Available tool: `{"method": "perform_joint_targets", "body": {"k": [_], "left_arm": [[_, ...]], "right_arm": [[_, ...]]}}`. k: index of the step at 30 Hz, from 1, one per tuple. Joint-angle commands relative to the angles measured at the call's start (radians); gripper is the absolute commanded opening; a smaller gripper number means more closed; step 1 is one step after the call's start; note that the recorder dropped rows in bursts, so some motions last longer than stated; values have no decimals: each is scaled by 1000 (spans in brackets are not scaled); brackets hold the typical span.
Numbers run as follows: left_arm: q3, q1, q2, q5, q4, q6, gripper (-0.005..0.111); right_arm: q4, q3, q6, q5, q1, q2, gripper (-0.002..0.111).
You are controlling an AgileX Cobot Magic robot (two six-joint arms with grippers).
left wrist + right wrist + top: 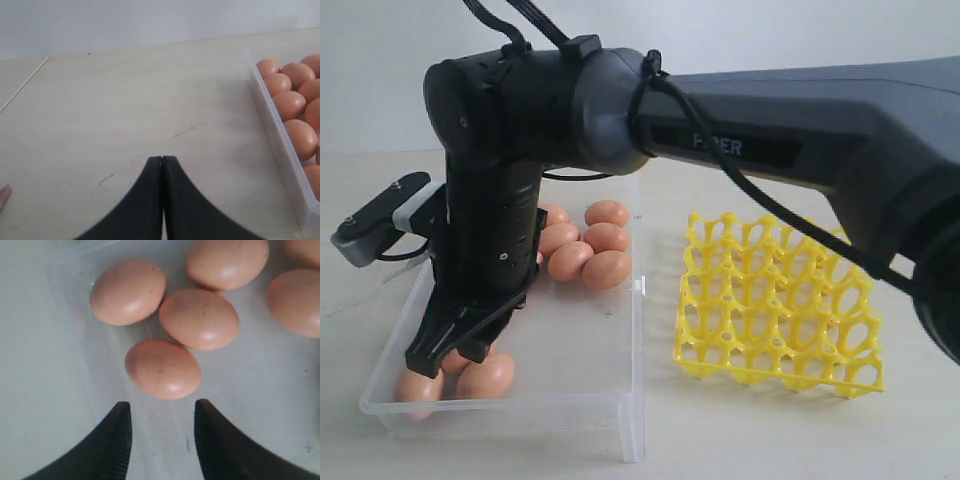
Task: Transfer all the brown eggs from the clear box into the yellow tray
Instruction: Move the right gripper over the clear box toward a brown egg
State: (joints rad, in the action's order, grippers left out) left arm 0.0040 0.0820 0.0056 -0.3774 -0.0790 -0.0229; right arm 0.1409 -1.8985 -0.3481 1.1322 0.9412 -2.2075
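Observation:
Several brown eggs lie in the clear box point(582, 345): one cluster at its back point(585, 250) and a few at its front left corner point(485, 377). The right arm reaches across the yellow tray point(775, 300), which holds no eggs. My right gripper point(448, 352) points down into the box, just above the front eggs. In the right wrist view it point(162, 404) stands open, and the nearest egg point(162, 369) lies just beyond the fingertips, not between them. My left gripper point(162, 158) is shut and empty over bare table, left of the box wall point(280, 145) and its eggs point(295, 102).
The right arm's wrist camera point(375, 225) sticks out to the left of the box. The box's right wall point(638, 350) stands between the eggs and the tray. A pinkish tip point(4, 195) shows at the edge of the left wrist view.

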Motion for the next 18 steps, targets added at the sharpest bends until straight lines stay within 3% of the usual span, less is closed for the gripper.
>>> {"method": "perform_joint_targets", "body": {"k": [1, 5, 18], "left_arm": [[-4, -6, -6, 1, 8, 2, 0], [-4, -6, -6, 1, 8, 2, 0], [-4, -6, -6, 1, 8, 2, 0]], "right_arm": [[-21, -67, 33, -3, -2, -26, 48], [-14, -119, 90, -19, -7, -65, 58], [31, -132, 156, -21, -5, -155, 56]]}}
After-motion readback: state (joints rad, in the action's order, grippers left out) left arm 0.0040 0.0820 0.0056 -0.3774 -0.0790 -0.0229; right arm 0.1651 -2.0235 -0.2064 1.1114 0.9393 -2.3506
